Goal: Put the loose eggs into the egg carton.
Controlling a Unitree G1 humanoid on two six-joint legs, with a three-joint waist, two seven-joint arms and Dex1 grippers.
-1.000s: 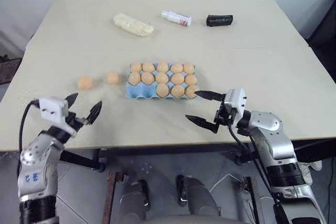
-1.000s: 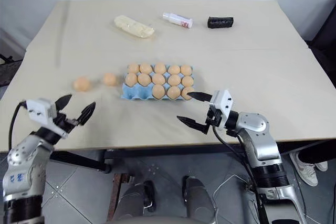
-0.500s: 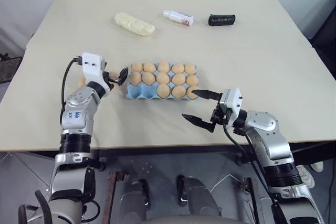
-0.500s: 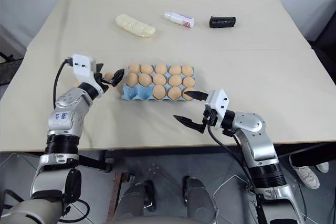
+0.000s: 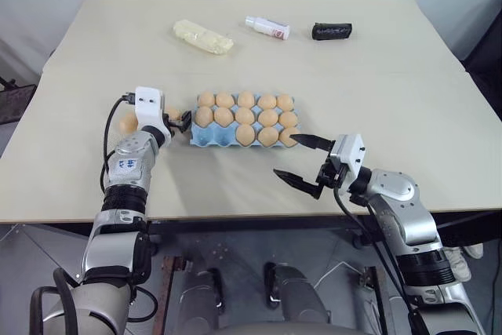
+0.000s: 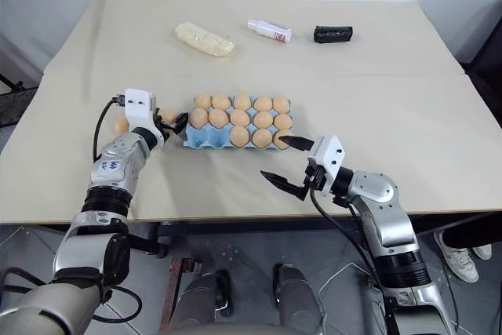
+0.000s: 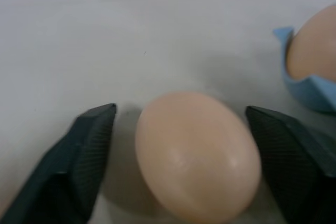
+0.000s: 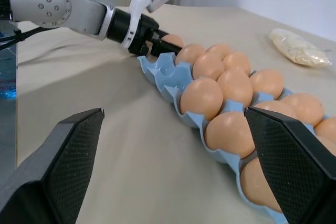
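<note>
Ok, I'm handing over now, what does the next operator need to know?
Left gripper: open, fingers either side of a loose egg on the table just off the carton's left end; gaps show on both sides, so no grip yet.
Right gripper: open, empty, hovering by the carton's near right corner.
Carton: mid-table, thirteen eggs in; the two near-left cups are empty.
Second loose egg: on the table further left of the left gripper.
Done: most cups filled.
Left: close on this egg, place it in an empty cup, then do the same with the last one.
</note>
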